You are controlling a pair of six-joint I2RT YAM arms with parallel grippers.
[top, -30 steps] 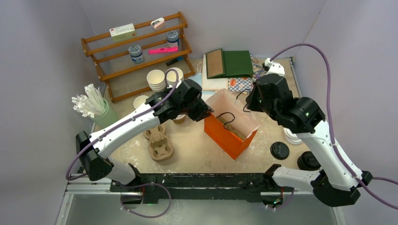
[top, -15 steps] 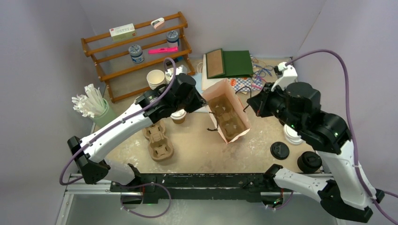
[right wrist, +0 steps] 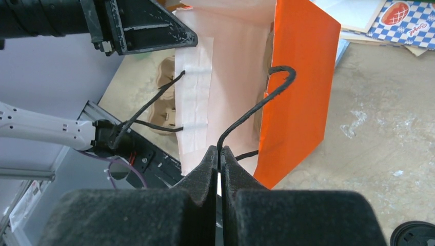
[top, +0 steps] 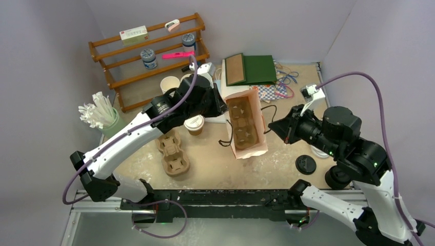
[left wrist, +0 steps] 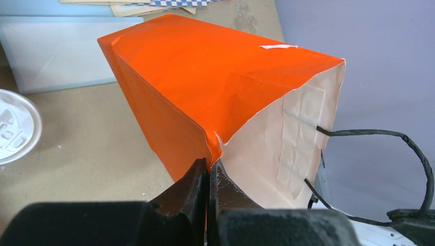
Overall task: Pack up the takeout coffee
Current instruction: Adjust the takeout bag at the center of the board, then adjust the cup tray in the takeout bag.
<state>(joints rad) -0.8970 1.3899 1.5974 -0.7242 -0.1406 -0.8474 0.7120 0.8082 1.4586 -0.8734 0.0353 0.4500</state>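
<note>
an overhead view of a table with two robot arms holding an orange paper bag between them. over the last second the bag has been tipped up from leaning on its side, orange wall showing, to standing with its mouth facing straight up, so the pale inside is now visible from above. a brown moulded cup carrier sits in the bottom of the bag. the left gripper, which was partly open a second ago, is now pinched fully closed on the bag's rim at the corner where the orange wall meets the pale lining. the right gripper is clamped tight on the bag's black cord handle and draws it away from the far side of the bag, which spreads the mouth wide. the takeout coffee, a small brown paper cup with a white lid, stands upright on the table just beside the bag on its left, under the left arm and not inside the bag. a second, empty carrier lies further left of the bag, nearer the arm bases. the bag looks ready to receive the cup, but nothing is packed yet, and with both grippers occupied, one would probably have to let go to fetch the coffee.
</note>
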